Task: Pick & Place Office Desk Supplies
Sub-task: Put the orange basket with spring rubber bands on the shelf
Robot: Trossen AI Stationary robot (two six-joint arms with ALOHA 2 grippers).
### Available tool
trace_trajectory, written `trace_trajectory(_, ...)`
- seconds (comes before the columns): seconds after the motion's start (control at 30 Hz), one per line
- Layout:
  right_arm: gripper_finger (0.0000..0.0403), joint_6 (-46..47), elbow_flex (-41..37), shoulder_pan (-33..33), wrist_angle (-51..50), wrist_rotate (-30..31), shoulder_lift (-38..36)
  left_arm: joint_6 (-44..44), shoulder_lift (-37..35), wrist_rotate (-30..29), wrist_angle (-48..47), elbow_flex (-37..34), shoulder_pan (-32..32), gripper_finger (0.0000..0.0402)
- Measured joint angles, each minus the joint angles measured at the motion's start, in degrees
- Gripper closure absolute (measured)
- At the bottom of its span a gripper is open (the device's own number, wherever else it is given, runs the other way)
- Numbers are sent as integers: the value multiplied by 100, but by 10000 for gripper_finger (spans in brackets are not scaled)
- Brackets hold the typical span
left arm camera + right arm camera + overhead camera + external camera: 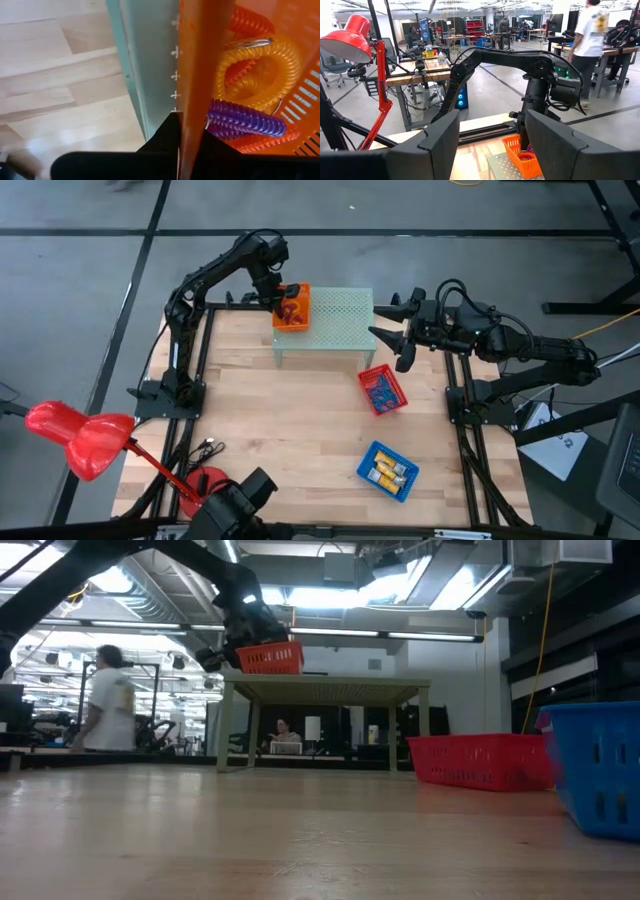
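An orange plastic basket (293, 308) is at the left end of a pale green perforated stand (335, 320); in the low view the orange basket (270, 657) sits at the stand's top (330, 683), and I cannot tell whether it rests there. Inside lie coiled rings: yellow (260, 60), purple (240, 120) and orange (247, 22). My left gripper (283, 297) is shut on the basket. My right gripper (380, 320) hovers open beside the stand's right end, nothing between its fingers (492, 145). My left gripper pinches the orange basket's side wall (192, 95) at its rim, one finger (165, 140) outside and the other inside next to the purple ring. The fingers slant down from above and from the table's left. The basket stays upright over the stand's left end.
A red basket (383, 391) with blue items and a blue basket (388, 471) with yellow-and-silver blocks stand on the wooden table's right half. A red desk lamp (80, 438) reaches over the near left corner. A person (108, 705) walks in the room behind.
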Motion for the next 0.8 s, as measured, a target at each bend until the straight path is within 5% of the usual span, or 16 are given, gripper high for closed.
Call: trace_trajectory(0.8,174,-4,0,-99,2,-22,2,-48,-33,329,1,0,0,271)
